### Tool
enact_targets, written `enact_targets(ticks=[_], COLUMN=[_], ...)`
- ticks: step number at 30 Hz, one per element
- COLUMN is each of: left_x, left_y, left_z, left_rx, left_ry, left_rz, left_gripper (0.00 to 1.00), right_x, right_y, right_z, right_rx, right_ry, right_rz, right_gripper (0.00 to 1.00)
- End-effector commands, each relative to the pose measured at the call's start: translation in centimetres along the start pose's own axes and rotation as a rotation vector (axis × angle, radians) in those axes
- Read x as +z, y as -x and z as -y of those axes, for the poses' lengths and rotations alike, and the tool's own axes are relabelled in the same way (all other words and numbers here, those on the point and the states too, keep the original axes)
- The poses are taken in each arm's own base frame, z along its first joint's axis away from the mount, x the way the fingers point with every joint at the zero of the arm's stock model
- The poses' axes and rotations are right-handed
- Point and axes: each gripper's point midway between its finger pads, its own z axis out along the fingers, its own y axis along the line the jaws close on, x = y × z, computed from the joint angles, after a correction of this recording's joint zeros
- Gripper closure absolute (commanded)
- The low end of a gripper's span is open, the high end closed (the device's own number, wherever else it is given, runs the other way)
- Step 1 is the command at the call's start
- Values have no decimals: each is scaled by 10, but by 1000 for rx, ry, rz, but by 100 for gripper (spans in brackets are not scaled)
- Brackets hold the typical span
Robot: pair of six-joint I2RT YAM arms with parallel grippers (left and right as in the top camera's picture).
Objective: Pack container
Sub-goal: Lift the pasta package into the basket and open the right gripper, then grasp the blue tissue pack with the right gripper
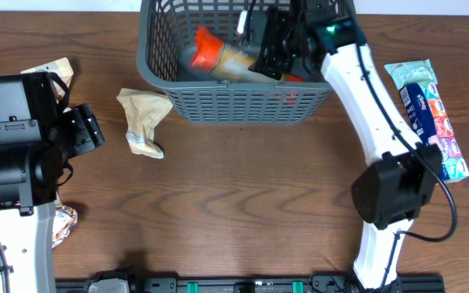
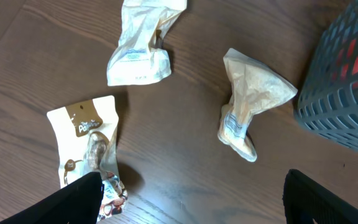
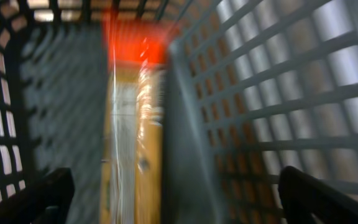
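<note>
Furthest left of the container, the left hand hung over the brown wood counter with its two fingers spread wide and nothing between them. Also left of the container, a cream packet lay partly hidden behind that arm, and a shiny packet showed from under the arm on the side nearer the robot. Just beside the container's left wall lay a crumpled beige packet, apart from the wall and twisted at its middle. The container stood at the far middle of the counter, its back cut off by the overhead picture's top edge. It was a large dark grey plastic basket with a thick rolled rim and walls of short horizontal slots, through which something red showed at the near right corner. Inside it lay a long yellow-brown packet with an orange-red end, slanting across the floor. The right hand reached down inside the container's right half. The right wrist view was blurred, yet its fingers stood well apart at the lower corners with the packet lying ahead of them and not pinched. Right of the container, well apart from it, a blue-and-red strip of packets lay on the counter with a pale packet at its far end.
</note>
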Motion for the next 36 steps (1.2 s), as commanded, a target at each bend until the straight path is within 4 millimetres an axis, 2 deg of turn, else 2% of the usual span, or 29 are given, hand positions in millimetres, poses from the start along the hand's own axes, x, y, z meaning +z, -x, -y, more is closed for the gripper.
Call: enact_targets(ticks=[1,5,9,12,14,17,20,25,29,32,36], left_x=[-6,-6,-6,-6,-6,-6,-6,-6,-6,-6,-6], left_y=[5,5,5,5,5,5,5,5,5,5,6], left_z=[-1,-1,-1,-1,-1,-1,-1,-1,-1,-1,-1], left_rx=[12,12,12,12,12,12,12,11,11,11,11], left_ry=[-5,-5,-5,-5,-5,-5,-5,-5,-5,-5,-5], left_rz=[20,20,21,21,21,21,21,22,22,22,24], left_gripper=[19,19,19,19,19,19,19,19,19,19,19], right_x=[-55,-97,-162,-219,-252,-292,-312,-307,-312,-319,-337], right_y=[35,50,62,58,44,0,-56,-157,-226,-258,-289], right_z=[24,44,69,89,100,120,126,85,55,39,34], right_rx=[34,57,74,117,178,328,478,764,941,991,1047], right_ry=[-88,-175,-310,-429,-499,-622,-679,-559,-504,-466,-479], right_rz=[112,158,212,241,242,178,67,-194,-399,-483,-502], right_gripper=[4,5,8,7,6,1,1,1,1,4,4])
